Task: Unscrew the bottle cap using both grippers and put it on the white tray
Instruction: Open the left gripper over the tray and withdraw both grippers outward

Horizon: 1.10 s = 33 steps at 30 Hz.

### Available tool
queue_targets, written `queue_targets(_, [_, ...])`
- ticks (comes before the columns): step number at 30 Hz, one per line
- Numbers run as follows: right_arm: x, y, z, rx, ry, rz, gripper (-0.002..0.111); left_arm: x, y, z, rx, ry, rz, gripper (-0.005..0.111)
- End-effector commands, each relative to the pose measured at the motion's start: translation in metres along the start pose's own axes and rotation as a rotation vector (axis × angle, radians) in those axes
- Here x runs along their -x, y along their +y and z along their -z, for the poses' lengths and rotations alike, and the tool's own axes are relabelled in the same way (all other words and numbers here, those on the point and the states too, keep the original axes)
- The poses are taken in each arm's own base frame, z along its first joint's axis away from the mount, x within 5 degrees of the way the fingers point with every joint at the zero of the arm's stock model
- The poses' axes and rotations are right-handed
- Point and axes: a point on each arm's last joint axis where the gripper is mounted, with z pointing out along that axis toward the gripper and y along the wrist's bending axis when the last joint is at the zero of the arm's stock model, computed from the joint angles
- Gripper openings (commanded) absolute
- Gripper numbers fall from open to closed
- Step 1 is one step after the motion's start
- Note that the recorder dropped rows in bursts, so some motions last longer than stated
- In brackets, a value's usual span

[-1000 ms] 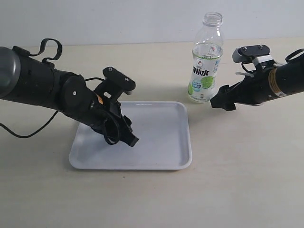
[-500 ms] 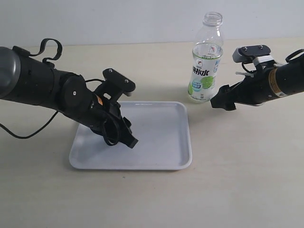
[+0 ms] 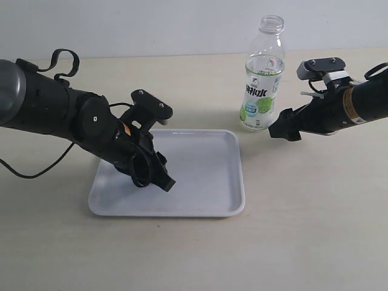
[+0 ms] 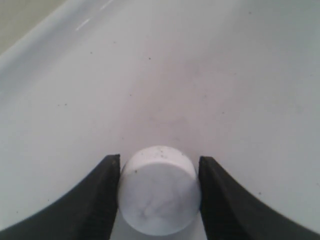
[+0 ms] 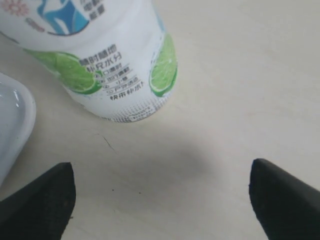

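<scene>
The small white bottle cap sits between the dark jaws of my left gripper, which is shut on it just above the floor of the white tray. From the exterior view the left gripper points down over the tray, left of its middle, and hides the cap. The clear bottle with the lime label stands upright behind the tray's far right corner, its neck uncapped. My right gripper hovers low beside the bottle's base, open and holding nothing. In the right wrist view the bottle stands beyond the open gripper.
The beige tabletop spreads around the tray. A corner of the tray shows in the right wrist view next to the bottle. A pale wall runs along the table's far edge.
My left gripper has shifted slightly down and left over the tray with the cap in it. The right arm and the bottle have not moved.
</scene>
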Motion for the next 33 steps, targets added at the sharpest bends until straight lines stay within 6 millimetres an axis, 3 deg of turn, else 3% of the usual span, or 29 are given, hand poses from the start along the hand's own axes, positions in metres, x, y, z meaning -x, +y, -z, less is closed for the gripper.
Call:
queue_targets(1, [0.001, -0.001, 0.003, -0.008, -0.006, 0.0, 0.087, -0.002, 0.0, -0.001, -0.002, 0.008, 0.007, 0.051])
queue_targets(6, [0.001, -0.001, 0.003, -0.008, -0.006, 0.0, 0.087, 0.0, 0.001, 0.003, 0.001, -0.005, 0.005, 0.066])
queue_targets(14, [0.001, -0.001, 0.004, -0.012, -0.009, 0.001, 0.086, 0.009, 0.002, 0.015, 0.016, -0.066, 0.005, 0.067])
queue_targets(18, [0.009, 0.003, 0.017, -0.015, -0.045, 0.016, 0.059, 0.011, 0.003, 0.031, 0.049, -0.159, 0.006, 0.062])
queue_targets(20, [0.008, 0.007, 0.027, -0.02, -0.059, 0.028, 0.036, 0.009, 0.003, 0.046, 0.076, -0.235, 0.01, 0.052])
queue_targets(25, [0.0, 0.019, 0.05, -0.027, -0.078, 0.055, 0.0, 0.004, 0.003, 0.08, 0.115, -0.373, 0.053, 0.027])
queue_targets(28, [-0.007, 0.026, 0.064, -0.03, -0.088, 0.057, 0.0, -0.009, 0.002, 0.1, 0.147, -0.457, 0.068, 0.002])
queue_targets(33, [-0.013, 0.031, 0.071, -0.022, -0.092, -0.028, 0.0, -0.037, -0.002, 0.14, 0.172, -0.592, 0.119, 0.0])
